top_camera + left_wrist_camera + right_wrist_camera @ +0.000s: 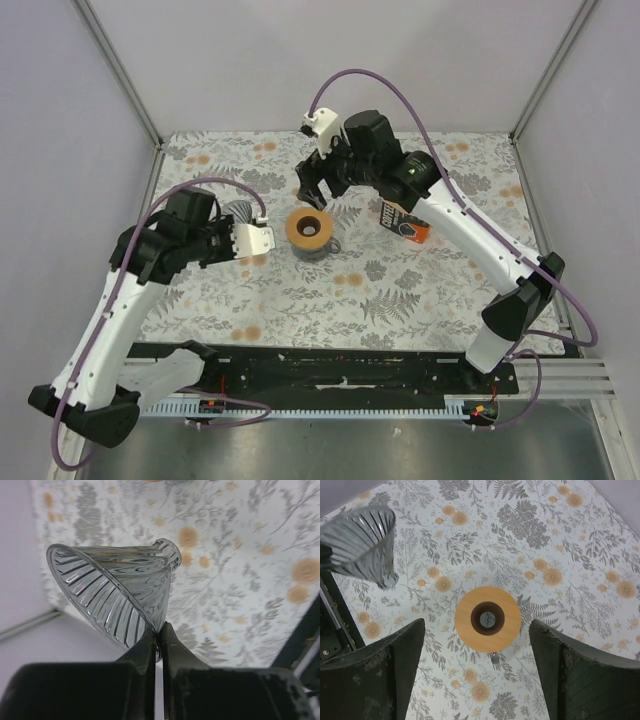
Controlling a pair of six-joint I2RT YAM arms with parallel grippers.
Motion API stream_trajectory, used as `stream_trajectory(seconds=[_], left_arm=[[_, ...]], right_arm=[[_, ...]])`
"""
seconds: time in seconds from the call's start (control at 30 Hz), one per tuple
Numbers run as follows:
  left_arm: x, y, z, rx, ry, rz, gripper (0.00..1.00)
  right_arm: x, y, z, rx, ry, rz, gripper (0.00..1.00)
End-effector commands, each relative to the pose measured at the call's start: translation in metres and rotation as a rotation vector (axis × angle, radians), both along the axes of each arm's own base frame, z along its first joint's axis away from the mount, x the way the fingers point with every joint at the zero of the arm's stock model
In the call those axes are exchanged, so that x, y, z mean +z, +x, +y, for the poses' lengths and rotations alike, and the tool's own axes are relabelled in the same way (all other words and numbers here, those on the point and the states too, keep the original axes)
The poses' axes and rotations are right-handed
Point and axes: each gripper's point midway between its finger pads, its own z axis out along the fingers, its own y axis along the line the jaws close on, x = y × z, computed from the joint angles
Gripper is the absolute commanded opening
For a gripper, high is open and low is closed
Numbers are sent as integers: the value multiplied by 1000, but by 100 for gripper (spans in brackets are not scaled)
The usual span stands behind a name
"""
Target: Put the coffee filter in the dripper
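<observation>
Floral surface (400, 290) carries the orange dripper (309, 228) mid-frame, its base showing under the rim. Left gripper (159, 627) jaws clamp a ribbed glass cone (112, 592) by its edge; right gripper (476, 625) jaws gape wide.

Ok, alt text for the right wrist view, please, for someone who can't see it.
The open right hand looks straight down on the round orange dripper, framed between its two dark fingers, against a floral cloth. A ribbed glass cone shows at upper left.
</observation>
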Motion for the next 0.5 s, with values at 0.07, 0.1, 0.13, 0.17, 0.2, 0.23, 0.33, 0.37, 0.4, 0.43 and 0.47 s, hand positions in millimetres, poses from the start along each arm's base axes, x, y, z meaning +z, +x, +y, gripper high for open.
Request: stream_trajectory(seconds=[0.07,0.1,0.13,0.17,0.2,0.23,0.33,0.37,0.4,0.43,0.47], left_arm=[[88,25,14,-330,270,-570,2],[94,24,10,-399,305,-656,2],[91,24,5,-471,340,-714,2],[92,21,3,-542,404,-791,2],[77,21,1,-618,476,-822,2],[77,18,-1,-679,548,-902,2],[63,17,-7,-787,662,-976,2],[60,16,-7,-802,670,-974,2],[57,16,-7,-809,684,-972,2],[56,17,-6,-813,699,-970,2],[53,17,-5,-818,704,-963,2]], right_arm=[[35,-32,37,78,80,-55,98],[40,-36,42,89,91,-66,98],[44,-37,44,80,99,-79,98],[47,-40,48,75,103,-92,98],[50,-42,52,74,107,-107,98],[53,-46,56,84,115,-116,98],[58,-55,66,93,133,-129,98],[57,-59,70,99,134,-136,98],[54,-64,75,109,127,-142,98],[49,-67,79,112,117,-140,98],[44,-69,83,115,108,-140,98]])
